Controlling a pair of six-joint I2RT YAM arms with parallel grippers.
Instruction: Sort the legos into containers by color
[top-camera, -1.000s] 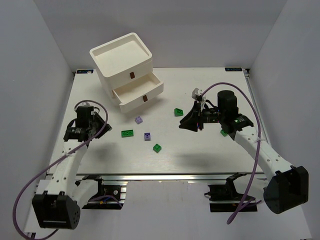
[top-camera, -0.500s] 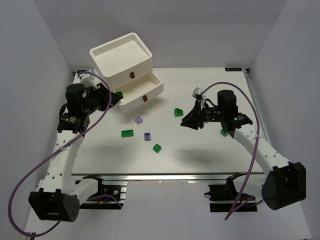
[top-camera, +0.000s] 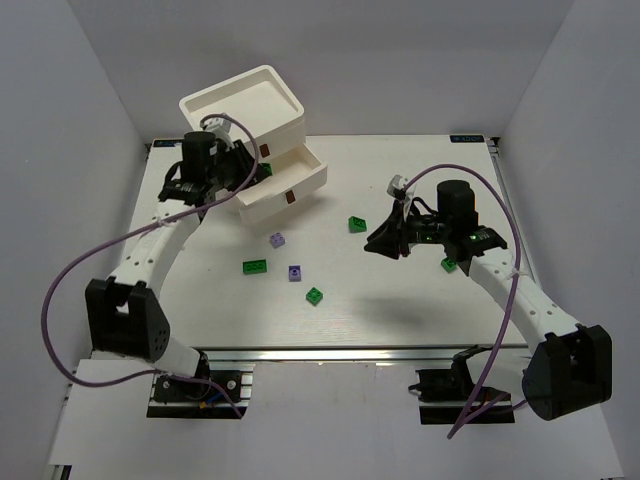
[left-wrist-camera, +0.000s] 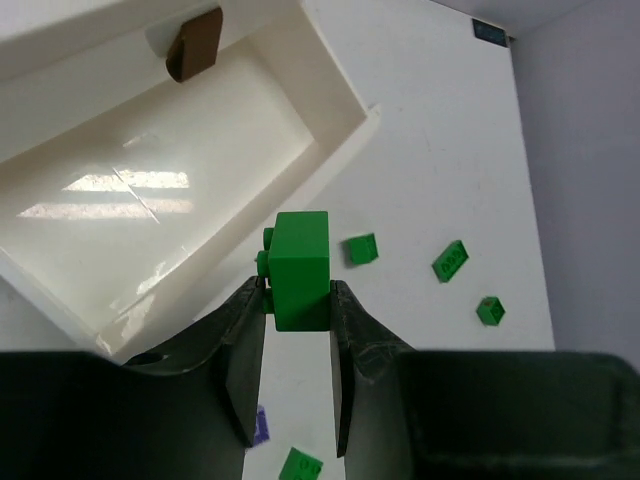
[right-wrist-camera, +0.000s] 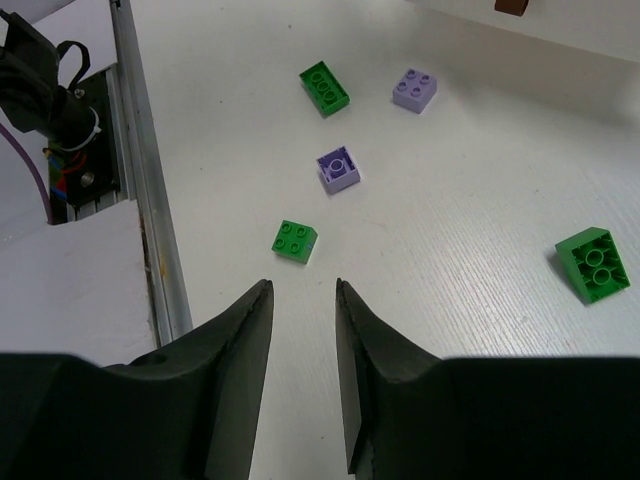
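1. Green brick (left-wrist-camera: 300, 270) — small and studded — is pinched between the fingers of the left gripper (left-wrist-camera: 297, 288) and is held in the air by the outer edge of the pulled-out drawer (left-wrist-camera: 170, 200).
2. That white drawer is seen to belong to the white stacked unit (top-camera: 243, 105) at the far left of the table (top-camera: 420, 310); a brown handle (left-wrist-camera: 195, 42) is carried by the drawer front above it.
3. Loose legos are scattered mid-table: a long green piece (top-camera: 255, 266), a light purple piece (top-camera: 278, 240), a second purple piece (top-camera: 295, 273), a small green piece (top-camera: 315, 295) and a farther green piece (top-camera: 356, 224).
4. To their right the right gripper (right-wrist-camera: 302, 290) is held above the table — its fingers are parted, and nothing is gripped between them.
5. One last green piece (top-camera: 449, 265) is found just beside the right arm.
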